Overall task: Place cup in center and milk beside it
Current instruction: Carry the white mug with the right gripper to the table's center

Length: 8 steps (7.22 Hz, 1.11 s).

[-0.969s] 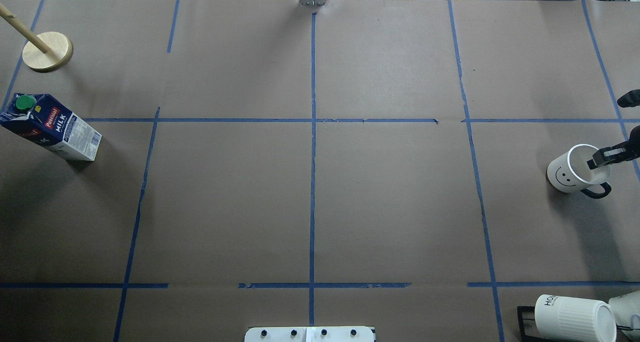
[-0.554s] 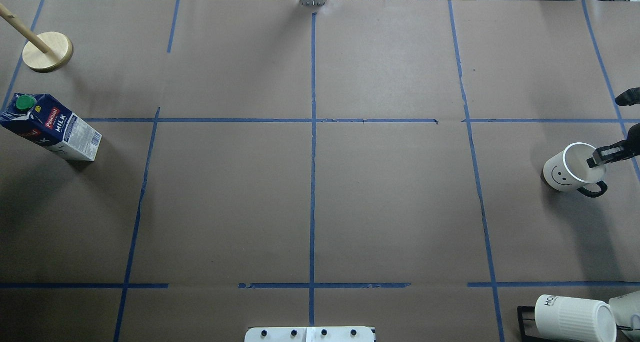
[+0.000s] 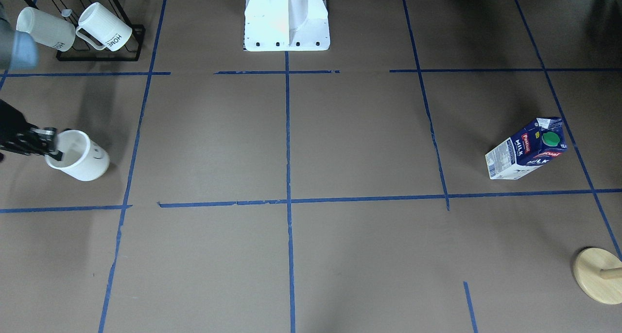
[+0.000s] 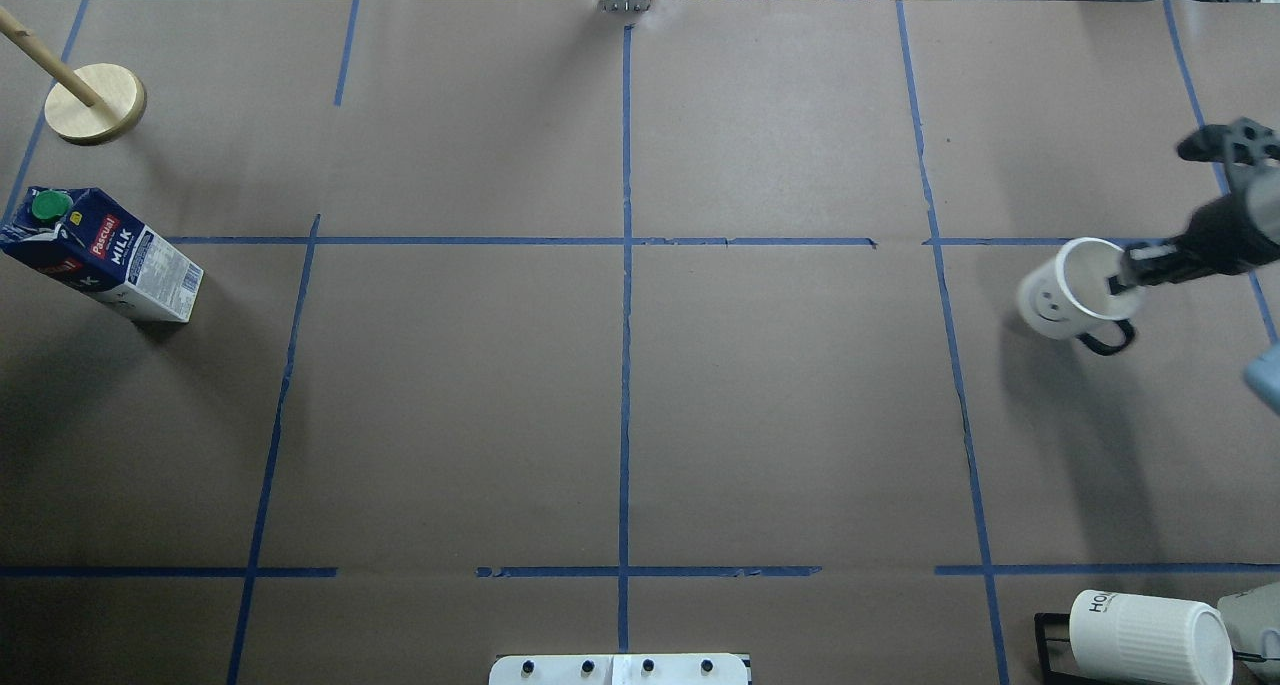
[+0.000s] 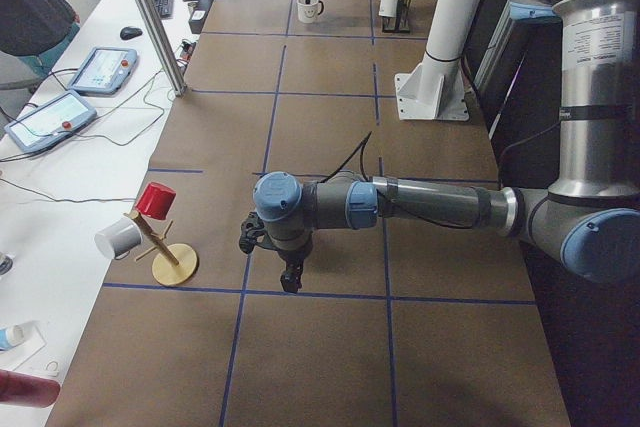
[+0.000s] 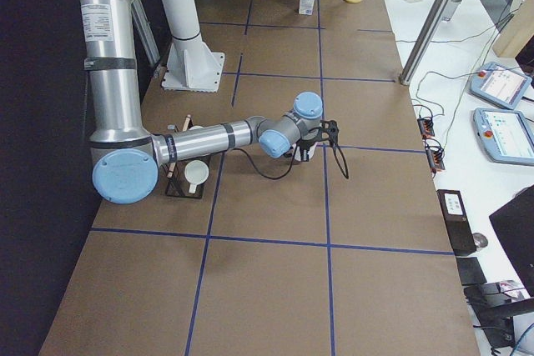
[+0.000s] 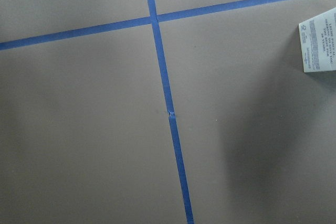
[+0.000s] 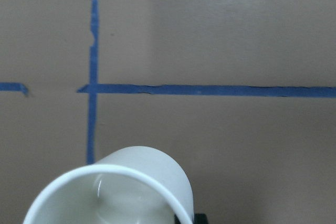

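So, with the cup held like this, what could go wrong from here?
The right pincer grips the cup only by its rim wall, and the cup hangs tilted, so it may slip or swing during the carry. The milk is tall and narrow; a sideways push from a pincer could tip it.

The left arm [image 5: 430, 205] and right arm [image 6: 209, 139] are silver-grey tubes with light-blue joint caps. The fingers [image 4: 1150, 262] are black; a black cable [image 6: 340, 156] loops just behind them. The white pedestal [image 3: 286, 17] shows dark screws [image 3: 277, 44].
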Available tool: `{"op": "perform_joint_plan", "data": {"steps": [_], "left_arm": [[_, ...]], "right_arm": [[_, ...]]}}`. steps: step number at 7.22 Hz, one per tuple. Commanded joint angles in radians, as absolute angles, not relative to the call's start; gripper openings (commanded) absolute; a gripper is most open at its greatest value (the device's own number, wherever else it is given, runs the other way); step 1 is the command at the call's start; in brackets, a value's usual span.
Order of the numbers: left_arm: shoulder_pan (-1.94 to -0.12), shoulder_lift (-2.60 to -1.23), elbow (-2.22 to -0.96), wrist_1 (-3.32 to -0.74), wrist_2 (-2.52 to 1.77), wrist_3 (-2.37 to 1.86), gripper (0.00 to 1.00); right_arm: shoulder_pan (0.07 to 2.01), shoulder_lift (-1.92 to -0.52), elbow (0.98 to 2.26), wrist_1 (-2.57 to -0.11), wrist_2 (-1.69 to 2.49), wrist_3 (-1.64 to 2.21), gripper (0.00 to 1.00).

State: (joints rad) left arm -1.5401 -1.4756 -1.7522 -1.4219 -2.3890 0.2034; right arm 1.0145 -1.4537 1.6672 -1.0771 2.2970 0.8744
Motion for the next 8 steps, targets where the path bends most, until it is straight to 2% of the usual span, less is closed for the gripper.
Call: {"op": "perform_joint_plan", "data": {"steps": [1,3,5,8], "left_arm": [[-1.540,-1.476,-1.752,-1.427,-2.390,0.204,1.00],[-1.540,-1.477,-1.752,-1.428,-2.390,0.204,1.00],[-1.534,-1.477,-1.752,-1.428,-2.390,0.203,1.00],[-1.529,-1.477,-1.752,-1.428,-2.390,0.204,1.00]], "right_arm": [[0.906,-1.237,1.666,-1.215,2.237,1.084,0.08],[0.787,-1.041,1.629,-1.389,2.097,1.220,0.08],[0.718,-0.872,1.501,-1.413,2.024,1.380,0.05],[0.655,-0.818,1.451,-1.428,1.984,1.534,0.05]]}}
